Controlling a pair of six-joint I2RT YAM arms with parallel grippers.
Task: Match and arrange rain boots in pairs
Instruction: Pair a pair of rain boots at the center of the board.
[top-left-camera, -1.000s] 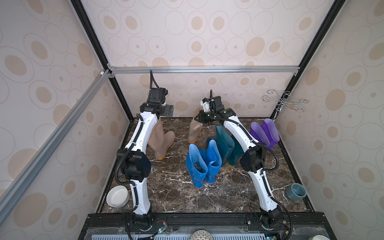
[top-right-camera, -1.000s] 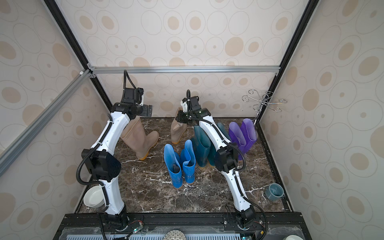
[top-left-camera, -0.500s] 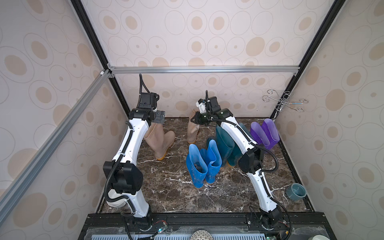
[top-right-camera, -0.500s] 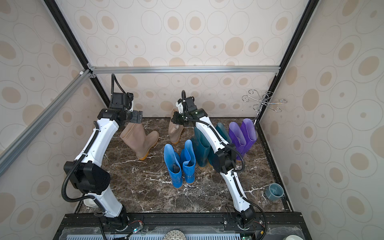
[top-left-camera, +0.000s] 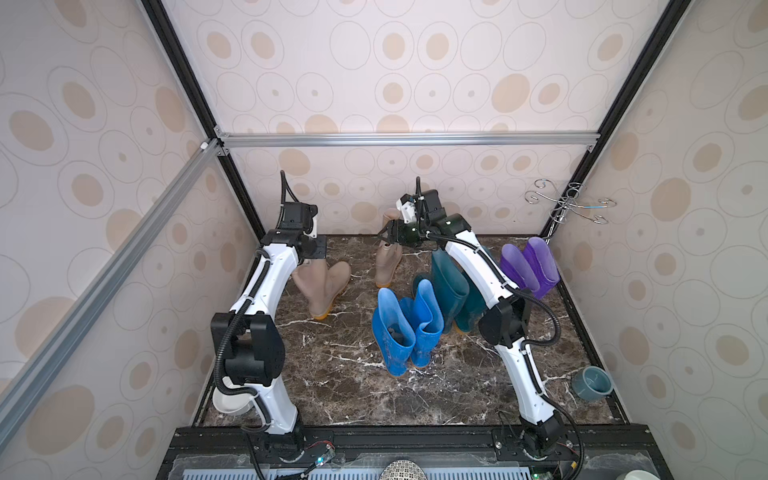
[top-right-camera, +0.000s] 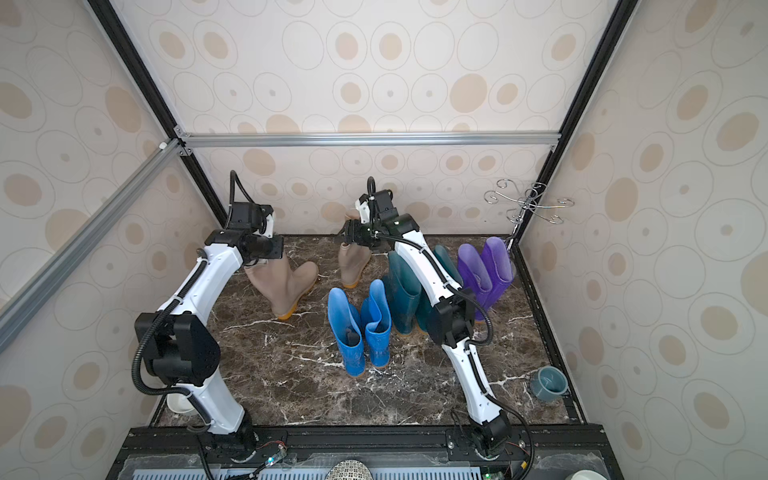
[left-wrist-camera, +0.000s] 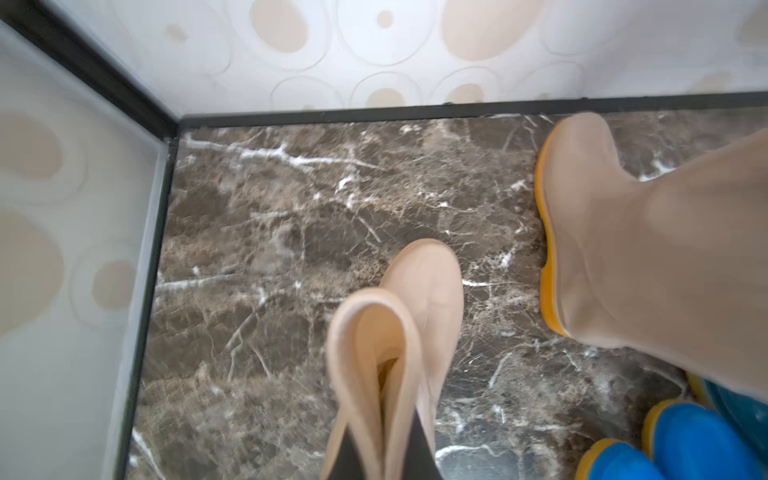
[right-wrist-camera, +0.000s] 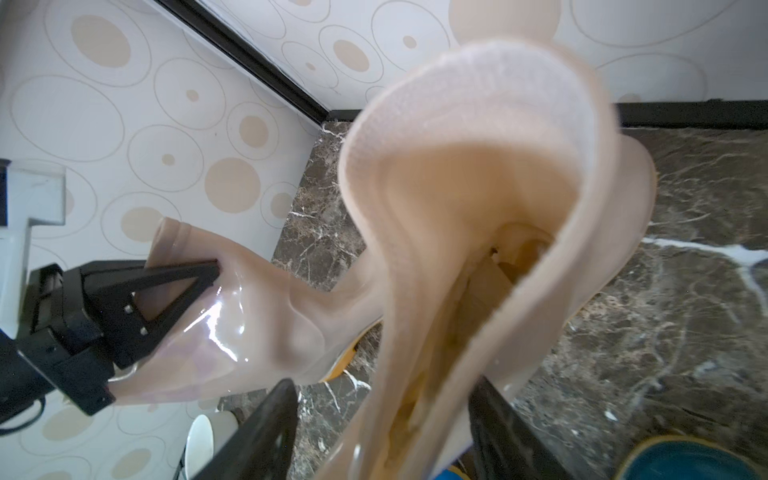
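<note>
though tilted, boot (top-left-camera: 322, 286) in left gripper (left-wrist-camera: 384, 453)

Two beige boots (top-left-camera: 324, 286) (top-left-camera: 388, 266), two blue boots (top-left-camera: 392, 332) (top-left-camera: 428, 320), two teal boots (top-left-camera: 451, 286) (top-left-camera: 468, 313) and two purple boots (top-left-camera: 519, 270) (top-left-camera: 542, 262) are counted, with one cup (top-left-camera: 592, 382), one bowl (top-left-camera: 226, 401) and one rack (top-left-camera: 569, 203).

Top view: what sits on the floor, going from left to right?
White bowl → tilted beige boot → second beige boot → teal boots → purple boots → grey-blue cup. The blue pair overlaps the second beige boot and the teal boots, so it is left out.
</note>
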